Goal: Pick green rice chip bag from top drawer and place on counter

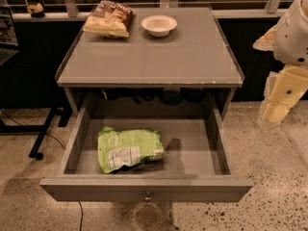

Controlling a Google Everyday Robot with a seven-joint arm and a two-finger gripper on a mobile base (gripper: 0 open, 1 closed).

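The green rice chip bag (pixel 129 149) lies flat in the open top drawer (pixel 144 187), left of its middle, with the white label panel facing up. The drawer is pulled out toward me, its small round knob on the front panel. The counter (pixel 159 57) is the grey top of the cabinet above it. My gripper (pixel 278 105) hangs at the right edge of the view, outside the drawer's right wall and above the floor, well apart from the bag, with nothing seen in it.
A brown-and-yellow chip bag (pixel 108 18) and a white bowl (pixel 159 25) sit at the back of the counter. A dark desk leg with a caster (pixel 41 136) and cables stand on the speckled floor to the left. Railing posts run behind the cabinet.
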